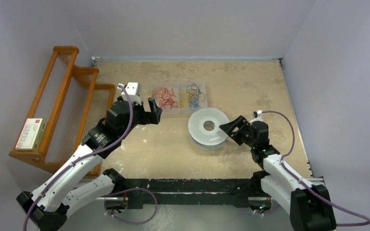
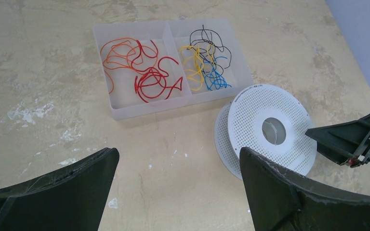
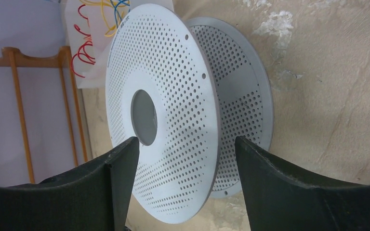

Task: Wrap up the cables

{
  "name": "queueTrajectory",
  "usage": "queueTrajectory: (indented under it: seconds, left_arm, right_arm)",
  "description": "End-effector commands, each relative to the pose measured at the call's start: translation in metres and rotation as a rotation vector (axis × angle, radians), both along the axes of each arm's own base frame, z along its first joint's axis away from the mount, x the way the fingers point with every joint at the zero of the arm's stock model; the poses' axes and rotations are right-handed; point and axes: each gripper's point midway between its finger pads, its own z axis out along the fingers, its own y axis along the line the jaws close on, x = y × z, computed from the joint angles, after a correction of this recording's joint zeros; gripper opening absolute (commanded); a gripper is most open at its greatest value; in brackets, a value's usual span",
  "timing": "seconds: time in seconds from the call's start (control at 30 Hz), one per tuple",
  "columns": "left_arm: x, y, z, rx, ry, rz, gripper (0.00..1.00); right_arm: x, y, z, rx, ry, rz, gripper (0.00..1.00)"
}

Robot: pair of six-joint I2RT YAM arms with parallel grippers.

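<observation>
The yellow cables (image 2: 192, 70) lie tangled in the right compartment of the clear tray (image 2: 125, 113) on the counter (image 2: 38, 72), near and ahead of the left hand (image 2: 178, 156), which gapes wide and holds nothing. The right hand (image 3: 185, 142), well apart from them, stands parted astride the upper flange of the white spool (image 3: 173, 72); whether it touches the flange is unclear.

The table (image 1: 250, 86) is mottled sandy beige with whitish scuffs. On it, the frosted translucent white tray (image 2: 139, 110) holds yellow-to-orange cables (image 2: 192, 72), red wires (image 2: 154, 82), black wires (image 2: 207, 41) and blue wires (image 2: 217, 81). The spool (image 2: 289, 108) is white, its flanges dotted with a regular grid of small holes around a plain ring and a grey centre hole. The left tool (image 2: 176, 159) and right tool (image 3: 185, 144) are matt black on white arms (image 1: 72, 168) with black joints and purple cords (image 1: 289, 130), and the rack (image 1: 58, 91) is orange-brown wood.
</observation>
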Motion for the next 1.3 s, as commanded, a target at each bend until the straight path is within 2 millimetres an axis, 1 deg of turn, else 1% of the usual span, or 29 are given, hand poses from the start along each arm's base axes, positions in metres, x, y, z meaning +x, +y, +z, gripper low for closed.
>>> queueTrajectory:
  seconds: [0.0,0.17,0.37,0.43,0.53,0.73,0.8,0.83,0.87,1.0,1.1,1.17,1.27]
  left_arm:
    - [0.003,0.001,0.009,-0.020,-0.031,0.013,0.99]
    - [0.004,0.001,0.009,-0.021,-0.031,0.012,0.99]
    - [0.004,0.000,0.008,-0.022,-0.027,0.011,0.99]
    - [0.004,0.000,0.008,-0.022,-0.027,0.011,0.99]
    - [0.003,0.000,0.009,-0.025,-0.031,0.011,0.99]
    - [0.003,0.000,0.010,-0.026,-0.033,0.011,0.98]
    - [0.003,0.000,0.011,-0.028,-0.035,0.011,0.98]
    - [0.003,0.001,0.010,-0.027,-0.034,0.011,0.98]
    - [0.003,0.001,0.011,-0.027,-0.035,0.011,0.98]
    - [0.002,0.001,0.012,-0.029,-0.039,0.011,0.98]
    - [0.001,0.002,0.013,-0.031,-0.041,0.013,0.98]
    - [0.001,0.002,0.015,-0.035,-0.046,0.012,0.98]
    - [0.000,0.002,0.016,-0.037,-0.049,0.009,0.98]
  right_arm:
    - [0.006,0.009,0.017,0.086,-0.076,0.023,0.73]
    - [0.004,0.011,0.023,0.125,-0.117,0.026,0.65]
    - [0.002,0.014,0.024,0.166,-0.136,0.027,0.56]
    - [0.001,0.015,0.025,0.177,-0.140,0.031,0.51]
    - [0.001,0.015,0.028,0.181,-0.148,0.034,0.41]
    - [0.000,0.015,0.041,0.185,-0.181,0.038,0.20]
    - [0.000,0.015,0.049,0.184,-0.200,0.043,0.11]
    - [0.000,0.016,0.054,0.183,-0.210,0.047,0.04]
    - [0.000,0.016,0.057,0.182,-0.214,0.049,0.00]
    - [-0.001,0.017,0.074,0.179,-0.250,0.069,0.00]
    - [-0.001,0.018,0.092,0.157,-0.295,0.089,0.00]
    - [-0.001,0.017,0.107,0.118,-0.331,0.109,0.00]
    - [0.002,0.012,0.130,-0.005,-0.379,0.141,0.00]
